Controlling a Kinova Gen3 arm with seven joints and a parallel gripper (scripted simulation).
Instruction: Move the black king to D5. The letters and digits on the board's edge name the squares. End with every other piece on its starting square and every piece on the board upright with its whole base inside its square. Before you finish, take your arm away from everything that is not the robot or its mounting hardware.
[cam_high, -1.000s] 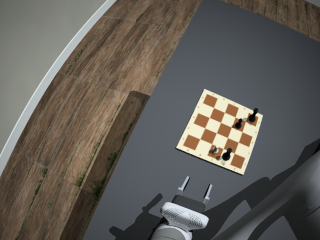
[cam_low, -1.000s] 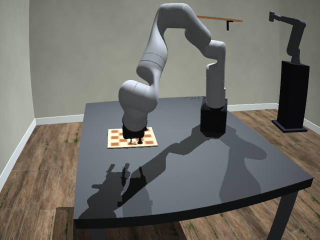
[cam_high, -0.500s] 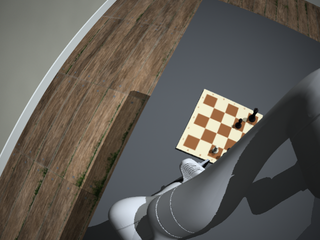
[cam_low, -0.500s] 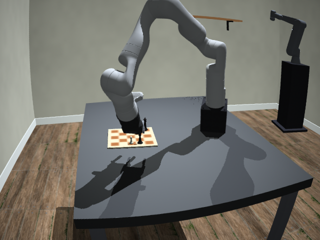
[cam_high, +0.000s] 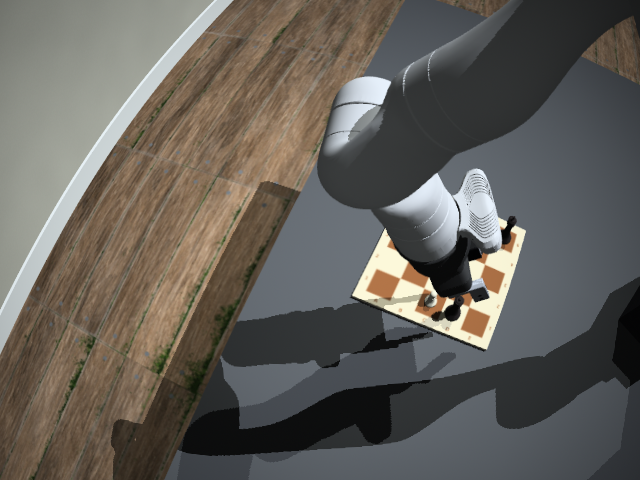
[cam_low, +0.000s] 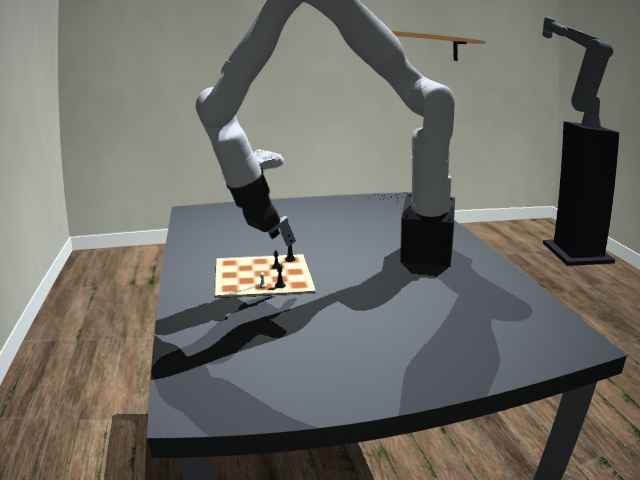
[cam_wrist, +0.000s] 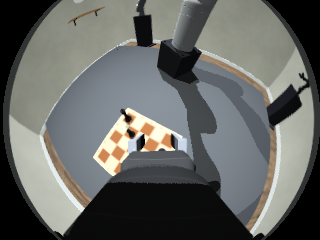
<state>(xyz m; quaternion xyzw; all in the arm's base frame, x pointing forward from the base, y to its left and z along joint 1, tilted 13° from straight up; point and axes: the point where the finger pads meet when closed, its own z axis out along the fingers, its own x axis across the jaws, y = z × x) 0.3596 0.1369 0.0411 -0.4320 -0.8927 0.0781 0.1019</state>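
Observation:
A small chessboard (cam_high: 381, 282) (cam_low: 232, 276) (cam_wrist: 112, 151) lies on the dark table (cam_low: 372, 341). A tall black piece (cam_high: 510, 227) (cam_low: 290, 253) (cam_wrist: 127, 118), which looks like the king, stands on the board's far corner square. A smaller black piece (cam_low: 276, 258) (cam_wrist: 134, 132) stands beside it, hidden by the arm in the top view. A round-headed black piece (cam_high: 453, 308) (cam_low: 279, 279) and a white piece (cam_high: 430, 298) (cam_low: 262, 280) stand near the front edge. All stand upright. My gripper (cam_high: 463, 295) (cam_low: 280, 236) (cam_wrist: 157, 139) is open and empty, tilted, a little above the board near the black pieces.
The arm's base block (cam_low: 428, 237) stands on the table to the right of the board. A second arm on a black pedestal (cam_low: 586, 191) stands on the wooden floor at the right. A small shelf (cam_low: 439, 37) hangs on the back wall.

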